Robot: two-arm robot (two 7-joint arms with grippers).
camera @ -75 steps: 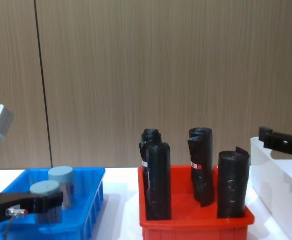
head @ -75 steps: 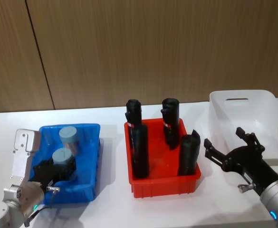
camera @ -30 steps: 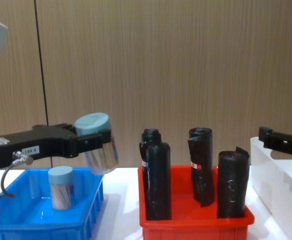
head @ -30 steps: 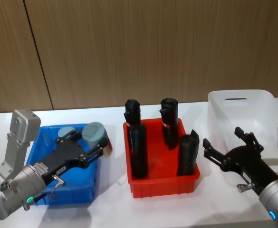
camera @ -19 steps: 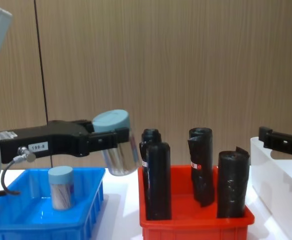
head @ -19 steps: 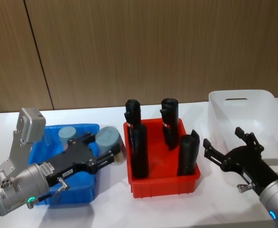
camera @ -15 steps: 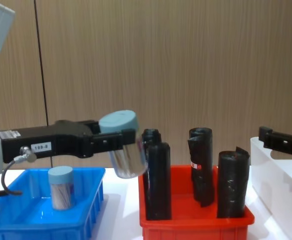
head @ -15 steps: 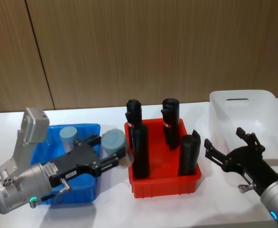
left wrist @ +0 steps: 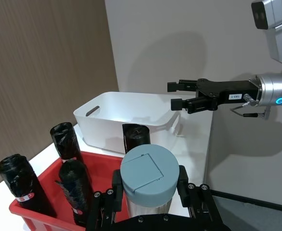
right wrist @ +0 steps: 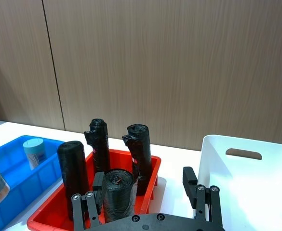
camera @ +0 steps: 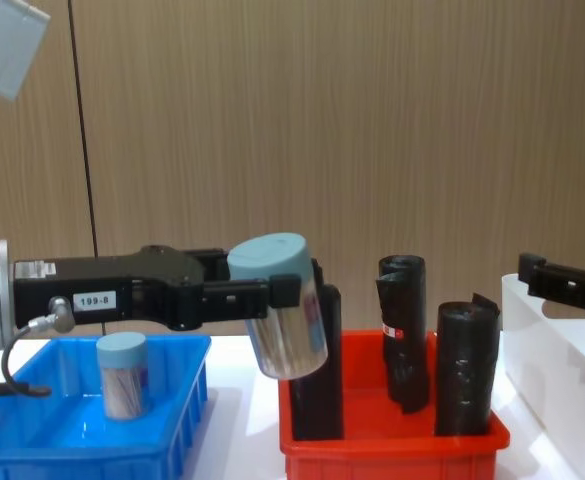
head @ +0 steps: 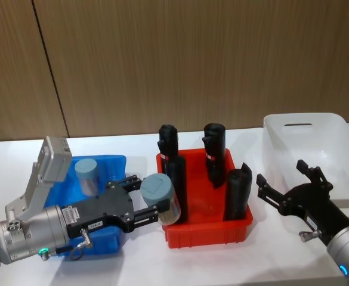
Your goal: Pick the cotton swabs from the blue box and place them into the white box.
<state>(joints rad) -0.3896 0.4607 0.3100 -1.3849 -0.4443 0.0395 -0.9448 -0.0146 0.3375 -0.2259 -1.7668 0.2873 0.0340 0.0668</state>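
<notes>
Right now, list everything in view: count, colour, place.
cotton swab tubs: 2, clear, pale blue lids; standing tub in blue box, held tub in the air over left edge of red bin
blue box: 1, blue, left
red bin: 1, red, centre
black rolls: 4, black, upright in red bin
white box: 1, translucent white, right
table: 1, white
left gripper: shut on held tub
right gripper: open, beside white box

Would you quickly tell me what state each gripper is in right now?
Left gripper: jaws closed on a small clear cylindrical tub of cotton swabs with a pale blue lid.
Right gripper: jaws open, holding nothing.
</notes>
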